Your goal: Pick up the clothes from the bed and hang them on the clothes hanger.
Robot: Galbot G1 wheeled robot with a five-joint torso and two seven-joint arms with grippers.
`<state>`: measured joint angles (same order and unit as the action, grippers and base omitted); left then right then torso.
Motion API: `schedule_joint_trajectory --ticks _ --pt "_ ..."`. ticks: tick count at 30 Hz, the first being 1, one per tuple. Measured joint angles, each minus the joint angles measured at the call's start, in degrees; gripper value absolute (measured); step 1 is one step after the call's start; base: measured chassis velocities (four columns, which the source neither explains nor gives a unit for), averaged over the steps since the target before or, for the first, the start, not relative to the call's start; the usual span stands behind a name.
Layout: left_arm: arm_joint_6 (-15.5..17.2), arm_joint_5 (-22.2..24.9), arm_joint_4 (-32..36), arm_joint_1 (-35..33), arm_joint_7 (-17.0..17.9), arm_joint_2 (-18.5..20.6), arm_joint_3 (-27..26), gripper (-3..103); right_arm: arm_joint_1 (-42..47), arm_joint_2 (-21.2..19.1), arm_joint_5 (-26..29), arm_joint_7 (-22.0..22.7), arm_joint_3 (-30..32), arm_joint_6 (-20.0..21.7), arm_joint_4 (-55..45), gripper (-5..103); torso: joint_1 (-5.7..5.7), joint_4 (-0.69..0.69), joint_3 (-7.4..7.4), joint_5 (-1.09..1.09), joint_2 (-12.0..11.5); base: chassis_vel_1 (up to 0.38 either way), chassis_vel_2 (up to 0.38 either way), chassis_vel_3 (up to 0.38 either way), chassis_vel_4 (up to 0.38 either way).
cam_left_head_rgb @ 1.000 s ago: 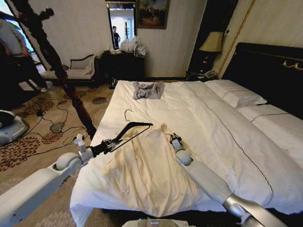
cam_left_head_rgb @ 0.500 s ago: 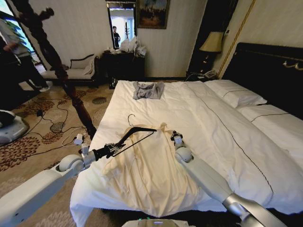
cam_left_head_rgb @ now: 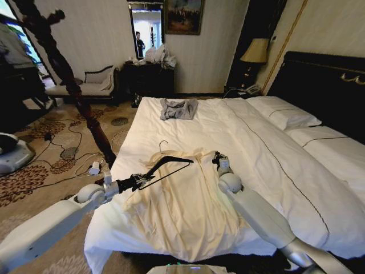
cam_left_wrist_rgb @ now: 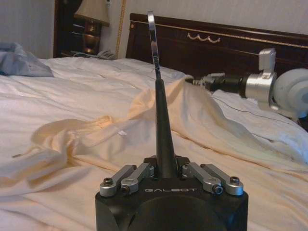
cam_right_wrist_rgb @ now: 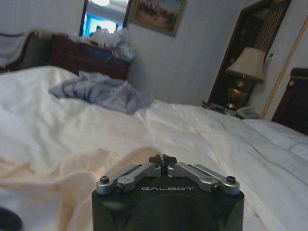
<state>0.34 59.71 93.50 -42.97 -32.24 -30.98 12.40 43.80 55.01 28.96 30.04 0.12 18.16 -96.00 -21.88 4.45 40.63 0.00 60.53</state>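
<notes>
The cream shirt point(cam_left_head_rgb: 182, 208) lies spread on the near part of the bed point(cam_left_head_rgb: 268, 165), collar toward the far side. My left gripper point(cam_left_head_rgb: 141, 181) is shut on one end of the black clothes hanger point(cam_left_head_rgb: 170, 165), which hovers over the shirt's collar area, its wire hook point(cam_left_head_rgb: 163, 146) pointing away. In the left wrist view the hanger point(cam_left_wrist_rgb: 163, 130) stands edge-on from the shut left gripper point(cam_left_wrist_rgb: 166, 166). My right gripper point(cam_left_head_rgb: 217, 159) pinches the shirt's edge by the collar and holds it raised; this right gripper point(cam_left_wrist_rgb: 198, 82) lifts a fold of shirt point(cam_left_wrist_rgb: 159, 108). Its fingertips point(cam_right_wrist_rgb: 162, 159) are closed on cream cloth point(cam_right_wrist_rgb: 86, 166).
A small grey garment point(cam_left_head_rgb: 178, 108) lies at the far end of the mattress. White pillows point(cam_left_head_rgb: 283, 113) and a black headboard point(cam_left_head_rgb: 328, 85) are on the right. A dark wooden coat stand point(cam_left_head_rgb: 71, 80), cables and a white device point(cam_left_head_rgb: 11, 154) occupy the carpet on the left.
My left arm has carried the hanger to the right, over the collar. The right gripper has drawn the shirt's edge slightly to the right and farther up the bed.
</notes>
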Motion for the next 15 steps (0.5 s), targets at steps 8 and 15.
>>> schedule_joint_trajectory --ticks 8,15 --pt "0.29 -0.01 -1.58 3.23 0.66 -2.52 4.20 18 0.00 -0.98 -0.10 -0.11 -0.48 -0.49 -2.93 0 0.00 0.00 0.00 0.01 0.00 0.000 0.000 0.000 0.000" --pt "0.59 0.02 -2.57 5.59 1.10 -4.21 7.54 18 -1.22 -0.76 0.28 -0.23 -1.36 -0.66 -3.82 0 0.00 0.00 0.00 0.00 0.00 0.000 0.000 0.000 0.000"
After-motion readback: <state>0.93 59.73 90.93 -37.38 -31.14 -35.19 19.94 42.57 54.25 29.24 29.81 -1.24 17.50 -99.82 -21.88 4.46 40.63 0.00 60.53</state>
